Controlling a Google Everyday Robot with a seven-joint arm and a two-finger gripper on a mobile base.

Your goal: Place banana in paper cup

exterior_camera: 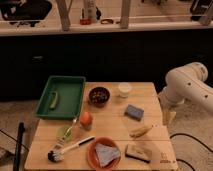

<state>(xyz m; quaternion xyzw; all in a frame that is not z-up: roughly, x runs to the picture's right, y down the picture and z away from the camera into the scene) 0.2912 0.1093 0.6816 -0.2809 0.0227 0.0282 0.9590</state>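
1. The arm (pixel 187 85) is coming in from the right. The gripper (pixel 169 116) is hanging at the right edge of the table (pixel 110 127), near the banana (pixel 140 131) but apart from it.
2. I cannot tell how far open the gripper is. The banana is not in its hold.
3. The banana is lying flat on the table, right of centre, between the blue sponge (pixel 134 112) behind it and a tan block (pixel 139 152) in front.
4. The cup (pixel 124 89) is standing upright at the far edge, just beside the dark bowl (pixel 99 95). It is well apart from the banana, with the sponge lying between them.
5. The robot seems to be working on the approach to the pick, and nothing of the placing is done yet.
6. The next move calls for shifting left and down over the banana's middle and closing across its narrow width. The lift then needs to clear the sponge. The cup looks small, so the banana probably needs to go in end first, gently enough not to tip the cup.
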